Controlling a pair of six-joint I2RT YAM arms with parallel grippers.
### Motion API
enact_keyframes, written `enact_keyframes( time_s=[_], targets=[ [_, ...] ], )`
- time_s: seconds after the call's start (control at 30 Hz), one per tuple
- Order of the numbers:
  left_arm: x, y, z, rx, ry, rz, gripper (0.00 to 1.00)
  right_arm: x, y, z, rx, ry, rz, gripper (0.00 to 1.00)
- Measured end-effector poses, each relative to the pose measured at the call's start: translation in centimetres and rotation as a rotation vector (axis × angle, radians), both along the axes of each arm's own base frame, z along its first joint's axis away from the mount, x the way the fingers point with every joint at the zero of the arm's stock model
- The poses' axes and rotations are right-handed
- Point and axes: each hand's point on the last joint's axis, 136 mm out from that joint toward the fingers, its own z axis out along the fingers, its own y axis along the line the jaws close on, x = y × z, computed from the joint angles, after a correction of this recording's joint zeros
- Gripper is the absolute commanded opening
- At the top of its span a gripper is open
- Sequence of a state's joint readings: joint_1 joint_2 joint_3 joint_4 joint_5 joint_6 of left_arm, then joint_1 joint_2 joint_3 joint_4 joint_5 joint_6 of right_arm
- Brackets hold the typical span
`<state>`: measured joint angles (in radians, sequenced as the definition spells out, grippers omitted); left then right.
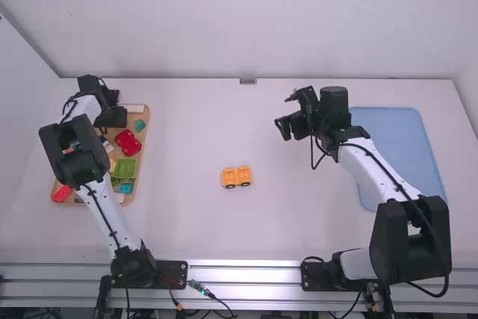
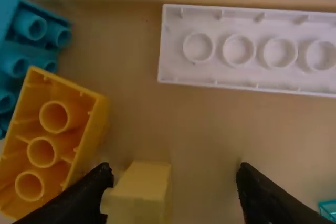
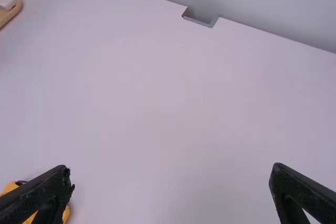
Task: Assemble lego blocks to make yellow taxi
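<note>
My left gripper [image 1: 113, 117]: fingers well parted, one pale-yellow block [image 2: 137, 190] between, unclamped. Right gripper [image 1: 285, 114]: spread wide, empty. One yellow car [image 1: 237, 177], two trays [image 1: 396, 136].

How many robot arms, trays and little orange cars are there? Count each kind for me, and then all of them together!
Robot arms: 2 (left arm, right arm)
Trays: 2 (wooden tray, blue tray)
Orange cars: 1 (orange car)
Total: 5
</note>
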<state>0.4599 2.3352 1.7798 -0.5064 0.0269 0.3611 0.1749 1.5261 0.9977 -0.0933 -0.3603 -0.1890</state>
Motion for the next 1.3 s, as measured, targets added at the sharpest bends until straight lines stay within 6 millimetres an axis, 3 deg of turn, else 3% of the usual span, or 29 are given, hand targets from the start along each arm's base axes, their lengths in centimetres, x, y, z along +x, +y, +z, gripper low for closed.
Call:
enact_keyframes(
  time_s=[0.3, 0.9, 1.3],
  targets=[
    [-1.5, 0.1, -0.1, -0.004, 0.057, 0.060, 0.60, 0.0, 0.0, 0.0, -0.001, -0.002, 0.001, 0.99],
    [-2.2, 0.2, -0.2, -0.005, 0.082, 0.099, 0.34, 0.0, 0.0, 0.0, 0.000, -0.001, -0.001, 0.99],
    [-2.2, 0.2, -0.2, -0.006, 0.084, 0.098, 0.27, 0.0, 0.0, 0.0, -0.001, -0.001, 0.000, 0.99]
  ],
)
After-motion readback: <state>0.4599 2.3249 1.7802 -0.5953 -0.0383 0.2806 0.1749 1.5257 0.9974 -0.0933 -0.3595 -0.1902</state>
